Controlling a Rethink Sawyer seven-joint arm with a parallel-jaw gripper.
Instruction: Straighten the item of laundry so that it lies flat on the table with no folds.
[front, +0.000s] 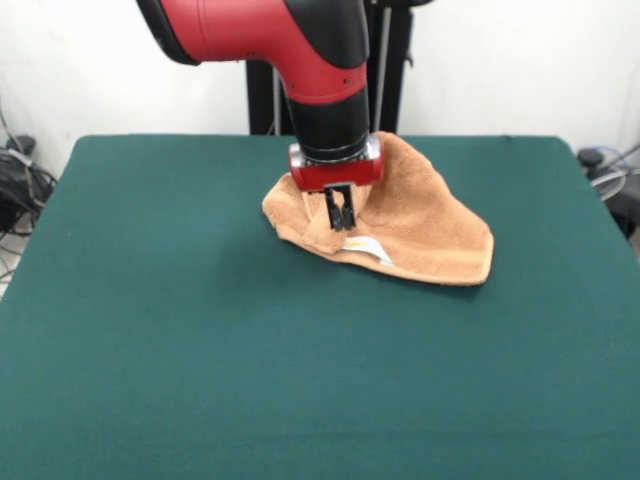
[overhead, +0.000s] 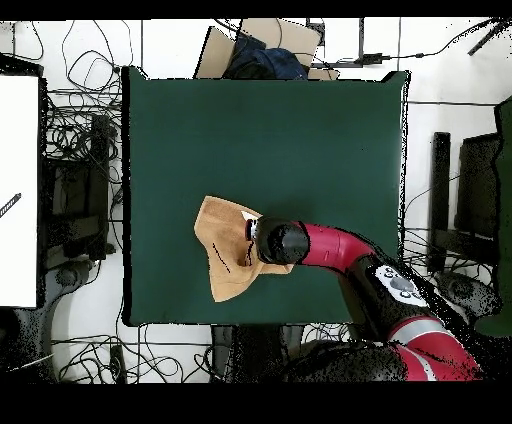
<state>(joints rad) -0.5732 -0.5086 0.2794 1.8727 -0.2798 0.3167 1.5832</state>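
The item of laundry (front: 430, 225) is an orange-tan towel, bunched and folded over itself toward the far side of the green table (front: 150, 350). Its white label (front: 368, 248) shows at the near edge. My gripper (front: 340, 215) points straight down onto the towel's left part. The fingers stand close together, pinching a fold of cloth. Behind the wrist the cloth rises in a hump. In the overhead view the towel (overhead: 222, 250) lies near the table's (overhead: 300, 130) lower left, and the arm's wrist (overhead: 278, 242) covers the gripper and the towel's right edge.
Tangled cables (overhead: 75, 200) lie on the floor around the table. A cardboard box (overhead: 262, 45) stands beyond the top edge in the overhead view, and a white panel (overhead: 18, 190) is at the left. The arm (overhead: 340, 250) reaches in from the lower right.
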